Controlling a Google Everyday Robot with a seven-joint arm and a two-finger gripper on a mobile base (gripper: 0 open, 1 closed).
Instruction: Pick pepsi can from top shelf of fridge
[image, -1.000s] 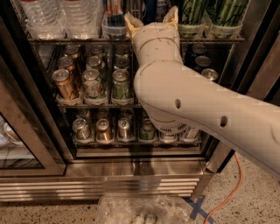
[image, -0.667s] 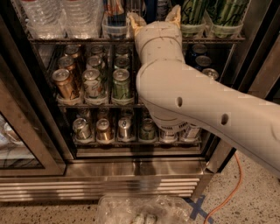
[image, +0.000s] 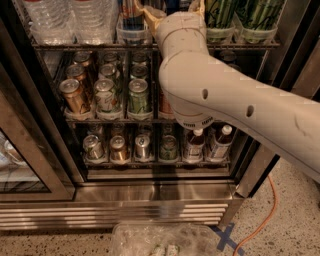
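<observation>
The gripper (image: 175, 10) is seen raised to the top shelf (image: 90, 46) of the fridge (image: 125, 210), at the upper edge of the view, with the pale arm (image: 225, 100) stretched down and to the right behind it. How far the gripper is open, and whether anything is held in it, cannot be told, as most of it is hidden by the wrist.

The pepsi can (image: 176, 3) is found right at the gripper, just beyond the wrist. Only a dark blue strip of it is shown, and contact cannot be judged.

Just left of the gripper a can in a clear holder (image: 131, 27) is seen, and further left water bottles (image: 75, 20) are lined up. To the right of the gripper tall green cans (image: 220, 15) are stood in clear holders.

Below the gripper a rack of short cans is seen, among them a gold can (image: 74, 95) and a green can (image: 138, 95). On the rack lower still, small cans and two bottles (image: 195, 142) are set, partly covered by the arm.

Far below and to the left, a glass door (image: 25, 165) is shown. On the floor beneath, a clear plastic pack (image: 160, 240), a blue tape cross (image: 227, 235) and an orange cable (image: 260, 220) are seen.
</observation>
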